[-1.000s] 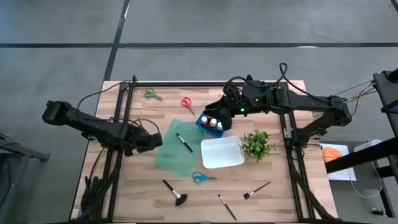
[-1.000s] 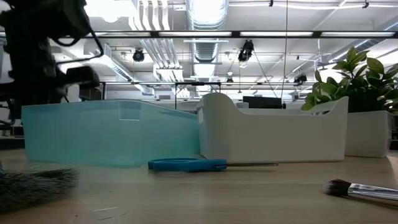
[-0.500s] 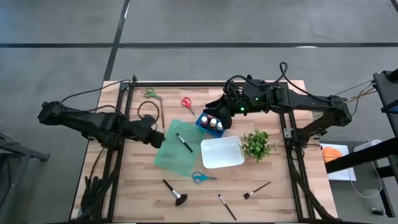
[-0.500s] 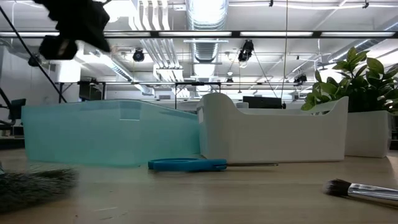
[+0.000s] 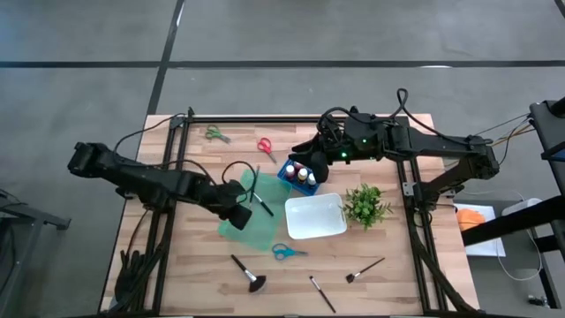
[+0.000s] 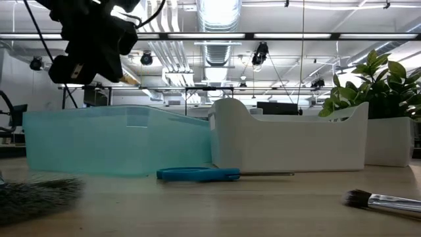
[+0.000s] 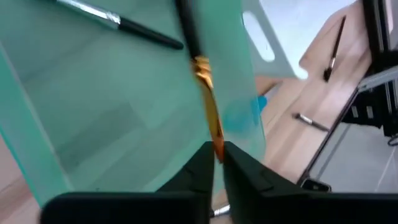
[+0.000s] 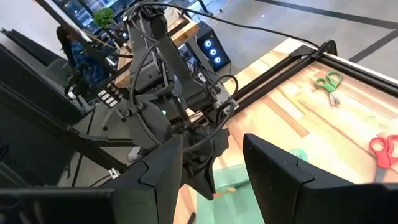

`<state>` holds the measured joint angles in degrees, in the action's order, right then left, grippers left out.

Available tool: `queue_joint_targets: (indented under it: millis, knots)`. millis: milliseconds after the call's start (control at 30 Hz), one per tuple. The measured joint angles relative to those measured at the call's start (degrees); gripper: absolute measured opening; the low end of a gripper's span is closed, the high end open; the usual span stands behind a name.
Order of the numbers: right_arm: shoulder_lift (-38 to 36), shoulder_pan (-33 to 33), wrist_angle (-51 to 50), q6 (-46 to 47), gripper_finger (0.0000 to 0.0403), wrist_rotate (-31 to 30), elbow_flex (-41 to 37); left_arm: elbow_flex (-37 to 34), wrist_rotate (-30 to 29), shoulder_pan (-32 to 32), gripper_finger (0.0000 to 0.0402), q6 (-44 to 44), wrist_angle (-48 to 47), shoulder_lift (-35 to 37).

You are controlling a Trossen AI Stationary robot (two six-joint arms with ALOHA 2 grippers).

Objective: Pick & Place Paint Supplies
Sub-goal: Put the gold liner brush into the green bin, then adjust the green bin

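My left gripper (image 5: 242,205) hangs over the left part of the teal bin (image 5: 252,221), shut on a slim brush (image 7: 200,68) with a dark handle and a gold band. Another brush (image 5: 261,203) lies on the bin's floor. My right gripper (image 8: 211,180) waits open and high above the blue rack of paint bottles (image 5: 298,175), nothing between its fingers. Green scissors (image 5: 215,134) and red scissors (image 5: 266,147) lie flat at the far side. Blue scissors (image 5: 287,252) and three more brushes (image 5: 248,274) lie near the front. My left gripper pinches the brush at the near end of its gold band (image 7: 216,144), between the tips of its two fingers (image 7: 200,163). The fingers slant down from the table's left. The brush runs on from the fingertips, out over the inside of the teal bin.
A white bin (image 5: 315,216) stands right of the teal one, with a small green plant (image 5: 366,205) beside it. The low view shows the blue scissors (image 6: 197,174) in front of both bins. Black frame rails run along the table's left and right sides.
My left gripper has risen and gone toward the table's right, from beside the teal bin's left wall to above its inside, rolling its wrist on the way. My right arm has kept still.
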<state>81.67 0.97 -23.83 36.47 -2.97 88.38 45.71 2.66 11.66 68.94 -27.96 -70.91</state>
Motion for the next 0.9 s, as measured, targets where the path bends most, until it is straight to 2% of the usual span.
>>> queue_joint_targets:
  millis: [300, 367, 467, 600, 700, 800, 833, 900]
  knots:
    - [-0.2, 0.0, -0.31, 0.18, 0.0167, 0.34, 0.0, -0.1, 0.35, 0.13, 0.0185, -1.15, -1.15, 1.26]
    - [-0.2, 0.0, -0.48, 0.17, 0.0167, 0.41, 0.0, -0.1, -0.63, 0.13, 0.0204, -1.21, -1.17, 2.36]
    - [-0.22, 0.02, -1.11, 0.16, 0.0167, 0.38, 0.0, -0.1, -4.41, 0.13, 0.0213, 0.37, -2.26, 3.86]
    - [-0.22, 0.02, -1.3, 0.18, 0.0167, -0.03, 0.0, -0.1, -7.72, -0.88, 0.018, 1.0, -2.71, 3.95]
    - [-0.25, 0.04, -1.3, 0.18, 0.0167, -0.17, 0.0, -0.1, -7.8, -2.6, 0.012, -1.14, -2.6, 2.89]
    - [-0.25, 0.04, -1.3, 0.21, 0.0167, -1.2, 0.0, -0.1, -7.01, -5.91, 0.0037, -2.93, -2.54, 2.08]
    - [-0.25, 0.04, -1.29, 0.31, 0.0167, -1.41, 0.0, -0.1, -6.76, -7.36, 0.002, -3.23, -2.62, 2.05]
    - [-0.25, 0.04, -1.28, 0.5, 0.0167, -1.58, 0.0, -0.13, -6.69, -11.01, 0.001, -2.99, -2.75, 2.03]
